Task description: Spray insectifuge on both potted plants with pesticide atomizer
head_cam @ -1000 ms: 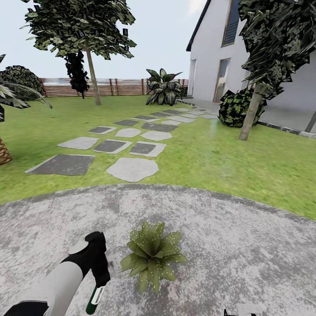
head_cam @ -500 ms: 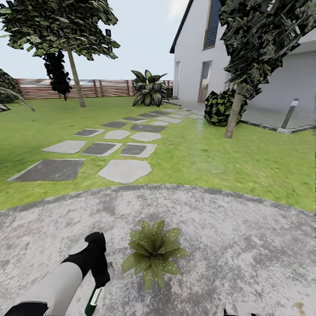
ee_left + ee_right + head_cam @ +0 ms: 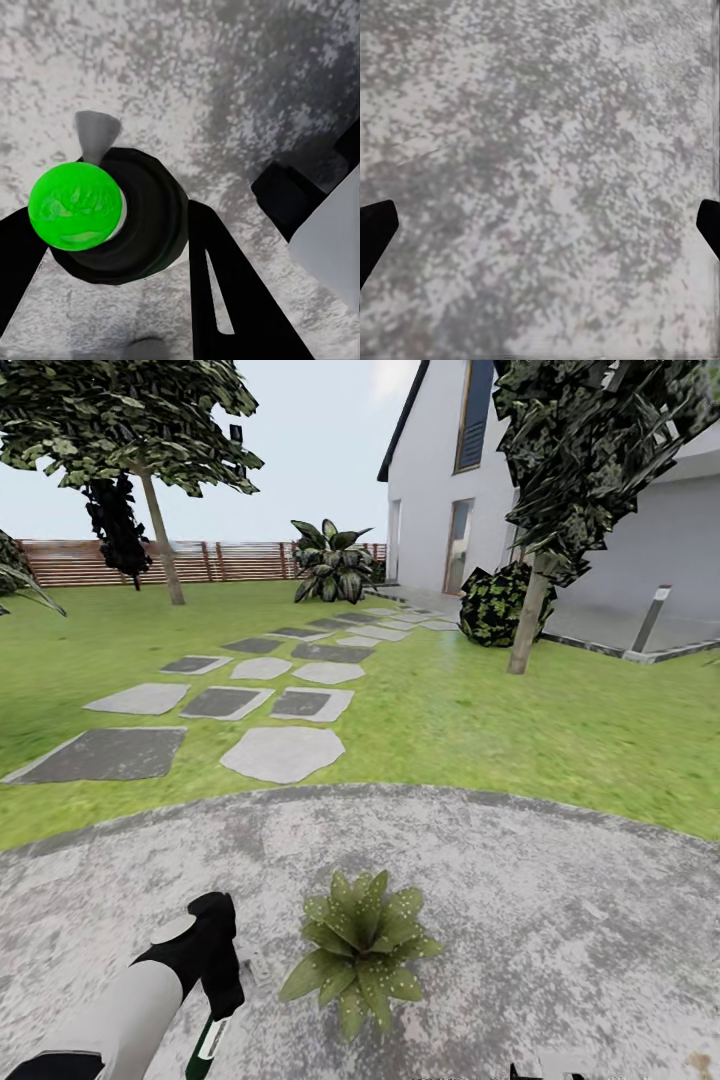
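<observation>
My left gripper [image 3: 222,1000] is shut on the pesticide atomizer [image 3: 210,1042], a small dark green bottle with a pale band, hanging low over the round grey paving [image 3: 560,900]. In the left wrist view the bottle's dark body and bright green end [image 3: 76,206] sit between the black fingers [image 3: 225,292] of the left gripper [image 3: 112,247]. Just to the right of it stands one potted plant [image 3: 365,950], a low green rosette. White insectifuge specks [image 3: 402,905] dot its leaves. My right gripper [image 3: 540,225] is open over bare paving, and a bit of it shows as the right gripper [image 3: 540,1072] at the head view's lower edge.
Beyond the paving lie green lawn [image 3: 480,710] and stepping stones [image 3: 282,752] leading toward a brown slatted fence [image 3: 230,560]. A white house [image 3: 440,490], a dark bush [image 3: 495,605], a tree trunk [image 3: 527,615] and a grey lamp post [image 3: 650,618] stand at the right.
The whole picture has shifted left as the camera turned right. The potted plant now sits slightly lower and further right in view. My left arm keeps its hold on the atomizer.
</observation>
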